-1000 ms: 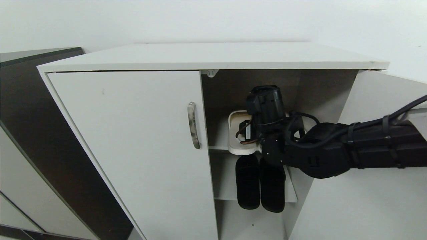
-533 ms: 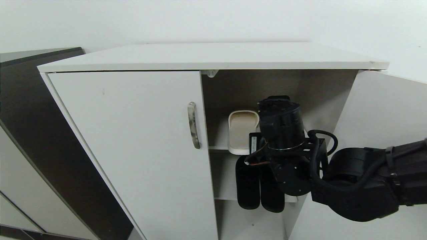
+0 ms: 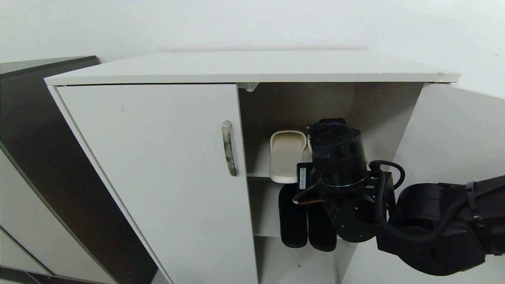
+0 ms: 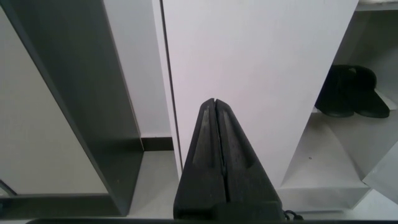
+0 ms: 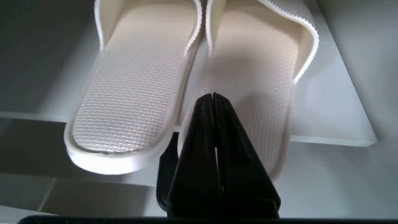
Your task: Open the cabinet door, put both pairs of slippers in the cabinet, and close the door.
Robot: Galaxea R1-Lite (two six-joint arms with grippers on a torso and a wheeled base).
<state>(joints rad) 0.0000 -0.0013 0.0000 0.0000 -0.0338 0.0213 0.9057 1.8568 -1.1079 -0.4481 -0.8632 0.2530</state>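
Though open, cabinet [image 3: 252,66] with slippers [image 3: 286,156] inside

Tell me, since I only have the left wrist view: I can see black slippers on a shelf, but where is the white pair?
Observer: The white slippers lie side by side on the shelf above the black slippers, their near ends jutting past its front edge.
Operator: And the right gripper?
Observer: The right gripper is shut and holds nothing, its tip at the near ends of the white pair.
Operator: Is the door on that side open?
Observer: Yes, the right door stands open.
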